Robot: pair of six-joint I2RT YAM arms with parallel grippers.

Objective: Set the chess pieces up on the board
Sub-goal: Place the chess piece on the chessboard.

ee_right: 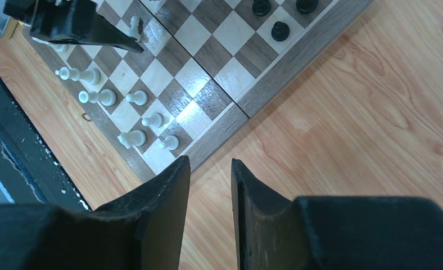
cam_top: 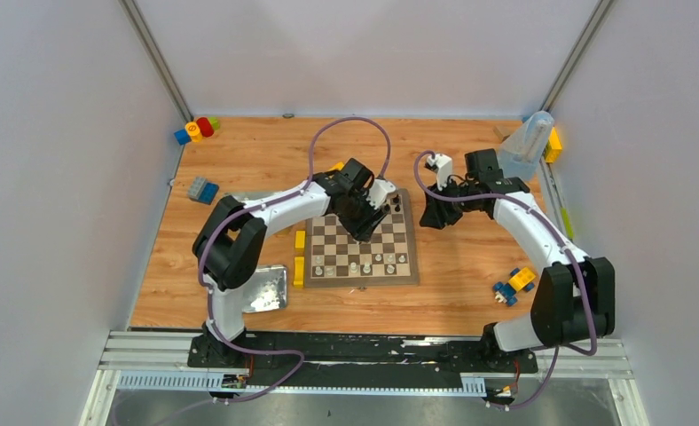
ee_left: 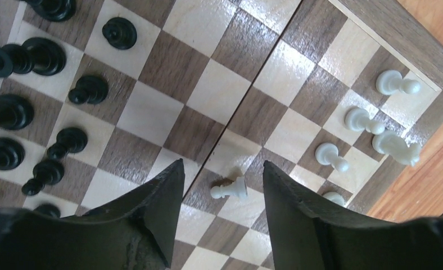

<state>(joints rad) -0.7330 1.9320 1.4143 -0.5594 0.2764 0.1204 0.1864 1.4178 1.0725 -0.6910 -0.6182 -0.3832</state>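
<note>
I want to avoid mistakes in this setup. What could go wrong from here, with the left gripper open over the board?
1. The white pawn between the fingers of the open left gripper seems to lie on its side, so it may roll off its square.
2. On lifting away, a finger could nudge that pawn or the black pieces standing close by on the board.

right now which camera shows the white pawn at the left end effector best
Left wrist: the pawn sits sharp and unobstructed on the board between the open left end effector's fingers. Right wrist catches it small, beside that end effector's tip. Top external hides it under the arm.
</note>
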